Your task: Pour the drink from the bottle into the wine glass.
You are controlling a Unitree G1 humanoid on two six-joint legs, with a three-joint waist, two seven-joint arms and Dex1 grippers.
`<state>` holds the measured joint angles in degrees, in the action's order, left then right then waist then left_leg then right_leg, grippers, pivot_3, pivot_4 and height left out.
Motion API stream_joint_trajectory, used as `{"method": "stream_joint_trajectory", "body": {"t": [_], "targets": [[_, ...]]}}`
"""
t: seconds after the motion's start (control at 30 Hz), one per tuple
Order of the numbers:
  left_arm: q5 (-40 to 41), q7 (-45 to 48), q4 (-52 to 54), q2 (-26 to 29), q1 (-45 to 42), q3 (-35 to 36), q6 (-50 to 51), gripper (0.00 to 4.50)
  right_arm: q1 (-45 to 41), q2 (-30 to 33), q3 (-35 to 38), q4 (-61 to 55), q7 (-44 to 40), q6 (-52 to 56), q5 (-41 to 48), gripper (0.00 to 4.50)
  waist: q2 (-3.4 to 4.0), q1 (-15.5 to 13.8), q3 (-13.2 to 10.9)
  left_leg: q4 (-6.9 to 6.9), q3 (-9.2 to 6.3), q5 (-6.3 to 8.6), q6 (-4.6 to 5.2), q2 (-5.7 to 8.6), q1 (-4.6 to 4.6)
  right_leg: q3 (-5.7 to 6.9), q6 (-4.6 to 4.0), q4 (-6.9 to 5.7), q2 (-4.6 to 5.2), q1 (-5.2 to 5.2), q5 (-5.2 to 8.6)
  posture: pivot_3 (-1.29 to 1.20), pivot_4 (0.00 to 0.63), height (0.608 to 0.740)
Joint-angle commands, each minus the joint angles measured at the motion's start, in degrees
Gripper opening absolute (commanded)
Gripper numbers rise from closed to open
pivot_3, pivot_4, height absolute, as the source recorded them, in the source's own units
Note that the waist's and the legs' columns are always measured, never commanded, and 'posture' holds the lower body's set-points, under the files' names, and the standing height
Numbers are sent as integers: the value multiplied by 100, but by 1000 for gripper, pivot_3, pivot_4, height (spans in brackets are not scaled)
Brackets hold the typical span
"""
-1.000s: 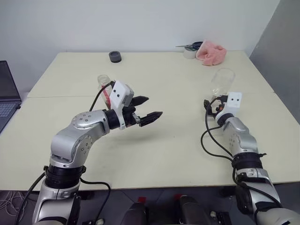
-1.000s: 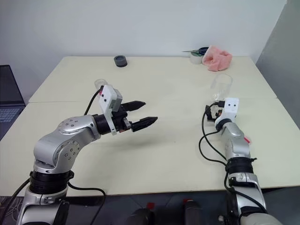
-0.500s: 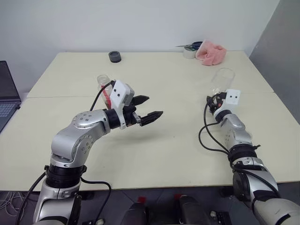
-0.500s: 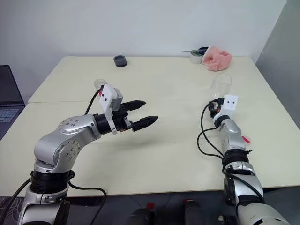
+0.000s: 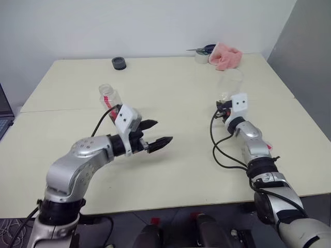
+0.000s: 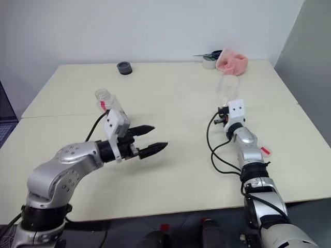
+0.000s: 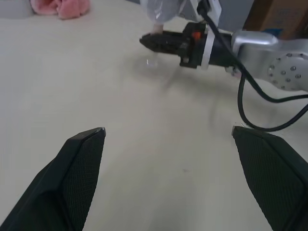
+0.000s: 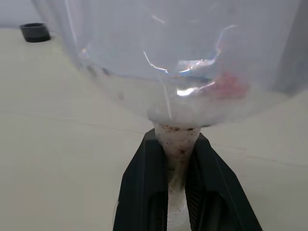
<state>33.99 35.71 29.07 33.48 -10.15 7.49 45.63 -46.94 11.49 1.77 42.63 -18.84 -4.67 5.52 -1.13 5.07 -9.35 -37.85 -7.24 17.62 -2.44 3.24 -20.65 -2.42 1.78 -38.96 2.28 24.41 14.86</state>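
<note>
The bottle (image 5: 107, 96), clear plastic with a red label strip, stands uncapped on the left half of the table (image 5: 170, 170). I cannot make out the drink inside it. My left gripper (image 5: 163, 131) hangs open in front of and to the right of the bottle, apart from it, with nothing between its fingers. The wine glass (image 5: 229, 85) is upright on the right half of the table. My right gripper (image 8: 175, 144) is shut on its stem just under the bowl (image 8: 168, 57). Whether its foot rests on the table I cannot tell.
A black round object (image 5: 119, 63) sits at the back left. A pink cloth (image 5: 223, 56), a tape roll (image 5: 200, 57) and scissors lie at the back right. A laptop edge (image 5: 2, 119) shows at the far left. Bare tabletop separates the two grippers.
The right gripper has shut on the wine glass stem and shifted left with it. The left gripper, still open, has sunk and drawn back. The head camera has turned slightly right.
</note>
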Motion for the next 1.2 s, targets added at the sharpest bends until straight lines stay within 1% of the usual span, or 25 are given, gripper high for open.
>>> {"method": "stream_joint_trajectory", "body": {"t": [0.03, 0.1, 0.17, 0.23, 0.37, 0.53, 0.67, 0.83, 0.9, 0.93, 0.97, 1.03, 1.1, 1.2], "targets": [[-67, -898, 695, -357, 865, 705, 58, 4500, -506, -290, -127, 73, -60, -215, -80, 177, 0, -28, 0, -1, -8, 0, 0, -1, -4, 8, 0, 1, 0, 1, 0, 0, 150, 740], [-237, -986, 1309, -348, 1560, 664, -114, 4500, -699, -473, -221, 413, -52, -298, -164, 177, -2, -44, 1, -7, -16, 1, -1, -1, -11, 16, -4, 3, 0, 3, -2, 0, 150, 740], [-293, -1182, 1723, -451, 1923, 630, -196, 4500, -883, -614, -345, 796, -49, -395, -310, 177, -1, -102, 0, -5, -13, 2, -1, 3, -9, 12, -5, 4, 2, 2, -3, 0, 150, 740], [-266, -1470, 1903, -626, 2031, 694, -137, 4500, -1022, -734, -376, 1129, -54, -442, -364, 177, -1, -209, 0, -11, -21, 2, 1, 7, -9, 21, -6, 6, 2, -5, -3, 0, 150, 740], [-297, -1843, 2105, -821, 2121, 731, -53, 4500, -1159, -910, -326, 1605, -55, -554, -369, 177, -1, -290, 0, -13, -27, 2, 2, 8, -5, 30, -10, 6, 1, -14, -6, 0, 150, 740], [-240, -1952, 2147, -828, 2143, 779, -83, 4500, -1174, -1079, -247, 1926, -75, -730, -341, 177, -1, -280, 0, -9, -24, 2, 1, 4, -5, 28, -10, 7, 0, -11, -6, 0, 150, 740], [-215, -1998, 2142, -831, 2218, 874, -109, 4500, -1044, -1198, -184, 2010, -154, -1015, -324, 177, 0, -218, 0, -6, -24, 2, 1, 0, -5, 28, -11, 6, -4, -10, -6, 0, 150, 740], [-169, -1943, 2220, -791, 2325, 831, -135, 4500, -936, -1257, -170, 2112, -194, -1166, -356, 177, 0, -184, 0, -6, -26, 2, 1, -1, -5, 30, -12, 6, -5, -10, -6, 0, 150, 740], [-169, -1937, 2213, -786, 2325, 804, -147, 4500, -914, -1267, -160, 2133, -245, -1144, -344, 909, 0, -183, 0, -7, -26, 2, 1, 0, -5, 30, -12, 6, -5, -10, -6, 0, 150, 740], [-177, -1926, 2196, -780, 2309, 795, -159, 4500, -906, -1275, -155, 2134, -285, -1135, -332, 1084, 0, -183, 0, -7, -26, 2, 1, 0, -5, 29, -12, 6, -5, -10, -6, 0, 150, 740], [-179, -1922, 2167, -776, 2278, 790, -160, 4500, -894, -1280, -163, 2126, -309, -1137, -338, 1376, 0, -183, 0, -6, -25, 2, 1, 0, -5, 28, -12, 6, -5, -10, -6, 0, 150, 740], [-199, -1906, 2102, -761, 2223, 763, -158, 4500, -870, -1304, -164, 2107, -394, -1136, -325, 2134, 0, -183, 0, -6, -25, 2, 1, 0, -4, 29, -12, 6, -5, -10, -6, 0, 150, 740], [-234, -1941, 2055, -797, 2153, 689, -153, 4500, -811, -1329, -153, 2056, -527, -1117, -283, 2772, 0, -182, 0, -6, -25, 2, 1, 0, -4, 29, -12, 5, -5, -10, -6, 0, 150, 740], [-241, -2005, 2041, -859, 2048, 585, -123, 4500, -762, -1321, -148, 2016, -575, -1118, -288, 3861, 0, -183, 0, -7, -25, 2, 1, 1, -4, 29, -12, 5, -5, -11, -6, 0, 150, 740]]}}
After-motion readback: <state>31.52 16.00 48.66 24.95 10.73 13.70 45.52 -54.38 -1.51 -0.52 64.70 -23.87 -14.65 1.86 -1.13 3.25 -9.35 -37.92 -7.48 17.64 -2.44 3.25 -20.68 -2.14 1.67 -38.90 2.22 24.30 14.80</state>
